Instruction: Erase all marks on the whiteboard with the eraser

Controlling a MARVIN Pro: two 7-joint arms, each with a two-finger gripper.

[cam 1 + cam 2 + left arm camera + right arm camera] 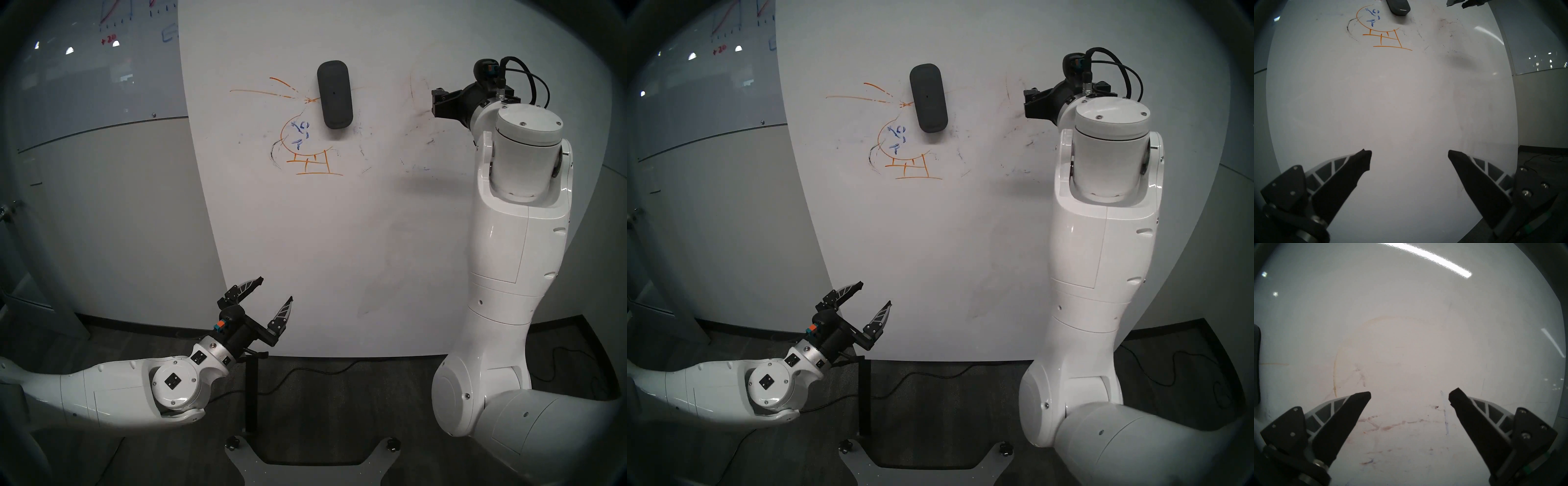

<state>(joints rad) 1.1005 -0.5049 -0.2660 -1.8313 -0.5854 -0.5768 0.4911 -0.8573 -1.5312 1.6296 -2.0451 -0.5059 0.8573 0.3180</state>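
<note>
**Both grippers empty, eraser parked on the board**

The left gripper [275,288] sits at the lower left of the head view, jaws spread wide and holding nothing, pointed at a bare lower stretch of the whiteboard [305,237]. Its wrist view shows the same: fingers apart, clean board between them, the drawing far up at the top of the frame.

Moving right, the marks [305,142] fill the upper centre: an orange helicopter outline with skids, a small blue figure inside its cabin, and a black scribble at its left edge. The eraser [334,94] clings upright to the board just right of the orange rotor lines and above the cabin, with no gripper on it.

Further right, faint smudges and black flecks [424,149] trail across the board toward the right gripper [437,105] at the upper right. Its wrist view shows the jaws released and empty, reddish smears [1390,426] between the fingers, and the eraser's edge at the far left of the frame.

The step in hand looks like regrasping the eraser. The right gripper is nearer; it would need to travel left, straddle the pad across its narrow width, clamp, then press flat and sweep over the orange and blue lines.
</note>
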